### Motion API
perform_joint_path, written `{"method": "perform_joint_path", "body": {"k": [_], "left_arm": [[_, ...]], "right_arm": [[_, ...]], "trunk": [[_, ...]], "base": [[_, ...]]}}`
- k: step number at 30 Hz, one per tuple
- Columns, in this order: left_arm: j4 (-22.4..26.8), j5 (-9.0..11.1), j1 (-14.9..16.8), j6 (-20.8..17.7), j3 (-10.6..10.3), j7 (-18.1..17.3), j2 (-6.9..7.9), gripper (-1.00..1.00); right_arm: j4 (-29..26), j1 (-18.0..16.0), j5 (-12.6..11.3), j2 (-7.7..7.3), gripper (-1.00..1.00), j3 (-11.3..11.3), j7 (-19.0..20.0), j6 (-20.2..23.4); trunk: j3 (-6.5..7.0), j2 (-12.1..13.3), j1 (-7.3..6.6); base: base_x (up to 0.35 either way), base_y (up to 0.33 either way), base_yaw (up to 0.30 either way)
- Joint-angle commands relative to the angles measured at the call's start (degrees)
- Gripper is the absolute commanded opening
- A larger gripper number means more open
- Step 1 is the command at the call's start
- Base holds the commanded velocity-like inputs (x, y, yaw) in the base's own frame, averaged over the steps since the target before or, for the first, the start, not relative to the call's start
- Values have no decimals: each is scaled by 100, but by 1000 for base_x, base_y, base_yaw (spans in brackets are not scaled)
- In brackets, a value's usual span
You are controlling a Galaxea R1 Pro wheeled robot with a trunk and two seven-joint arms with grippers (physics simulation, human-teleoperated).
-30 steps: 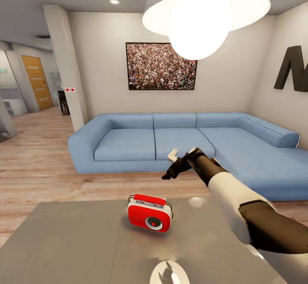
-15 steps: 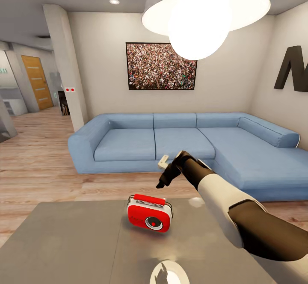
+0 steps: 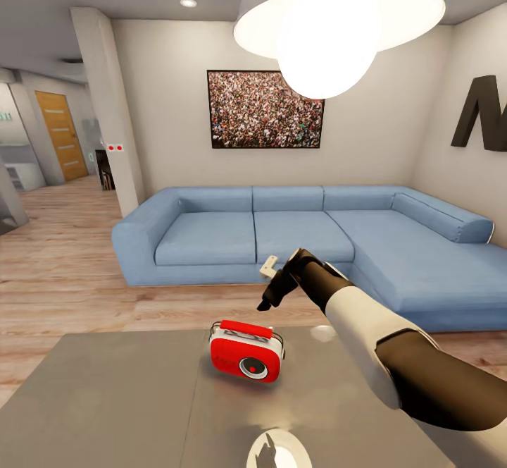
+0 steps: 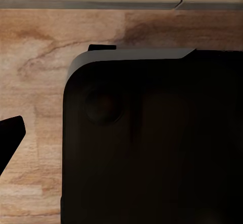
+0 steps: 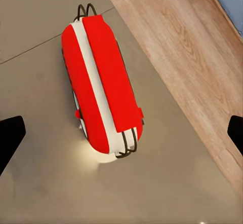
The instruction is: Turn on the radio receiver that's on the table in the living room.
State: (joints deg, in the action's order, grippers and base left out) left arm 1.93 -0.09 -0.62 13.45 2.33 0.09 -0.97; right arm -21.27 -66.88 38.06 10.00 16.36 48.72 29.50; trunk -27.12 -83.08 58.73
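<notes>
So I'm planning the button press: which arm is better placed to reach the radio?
Right. Its gripper hangs open just above the radio, which lies between its fingertips in the wrist view. The left wrist camera faces floor.

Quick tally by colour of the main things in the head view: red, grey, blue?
Red: 1, the radio receiver
Grey: 1, the table
Blue: 1, the sofa
Total: 3

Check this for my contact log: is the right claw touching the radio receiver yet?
No, the right claw hangs open in the air above the radio receiver, with a clear gap between them in the head view.
</notes>
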Motion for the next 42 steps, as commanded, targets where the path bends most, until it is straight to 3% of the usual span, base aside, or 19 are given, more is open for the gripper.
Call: {"method": "perform_joint_path", "body": {"k": [1,6,15,42], "left_arm": [[0,0,0,0,1,0,0,100],[0,16,0,0,0,-10,-3,100],[-5,6,0,-7,3,-15,-196,100],[74,2,0,71,-55,-6,-182,100]], "right_arm": [[0,0,0,0,100,0,3,-3],[0,0,-5,0,100,-1,-3,-20],[0,0,-19,0,100,-18,-37,-33],[-9,0,-18,0,100,-35,-38,-41]], "trunk": [[0,0,0],[0,0,0],[0,0,0],[0,0,0]], "base": [[0,0,0],[0,0,0],[0,0,0],[0,0,0]]}}
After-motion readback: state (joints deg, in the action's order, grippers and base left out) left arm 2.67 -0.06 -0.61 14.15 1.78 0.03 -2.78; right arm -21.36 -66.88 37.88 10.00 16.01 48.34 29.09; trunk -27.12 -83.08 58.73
